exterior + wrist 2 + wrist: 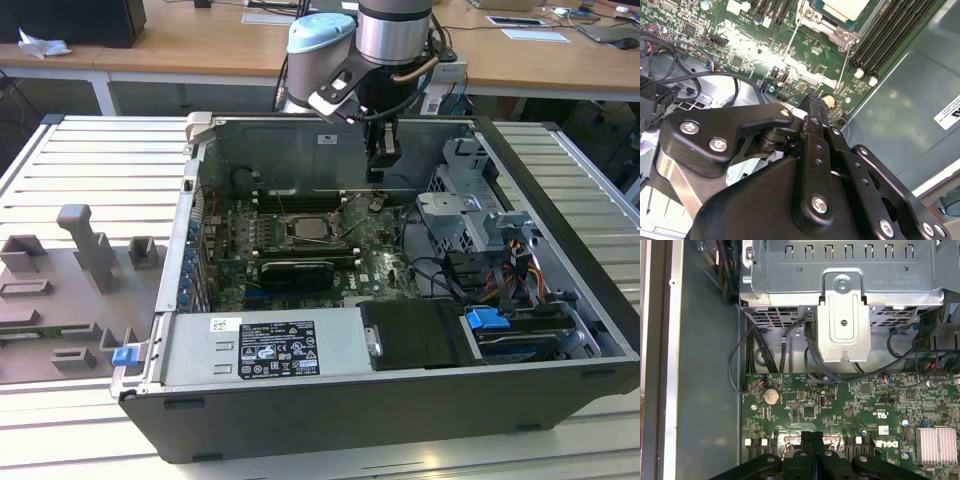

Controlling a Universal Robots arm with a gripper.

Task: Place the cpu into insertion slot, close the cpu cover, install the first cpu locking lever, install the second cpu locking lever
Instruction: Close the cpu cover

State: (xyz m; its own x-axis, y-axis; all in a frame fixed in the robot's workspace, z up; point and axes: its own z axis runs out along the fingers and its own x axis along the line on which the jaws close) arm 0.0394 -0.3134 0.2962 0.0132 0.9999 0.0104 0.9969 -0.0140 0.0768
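Cpu: I see the cpu (844,6), pale face up, lying in the insertion slot (300,238), mid-frame in the exterior view, toward the exterior view's left of my tool (377,175).
Views: the second wrist view gives me the cpu; the first wrist view gives a coin battery (771,396) and a drive cage (844,315).
Tool: clenched, fingers pressed together, grasping nothing, above the motherboard (385,256).

gripper (813,99): black linkage, fingers pressed together, nothing seen between them, over green motherboard (740,45). cpu (842,6): pale beige face up, seated in insertion slot (832,27). memory slots (890,30): long, black, beside the insertion slot. cables (670,75): black. case wall (900,115): grey.
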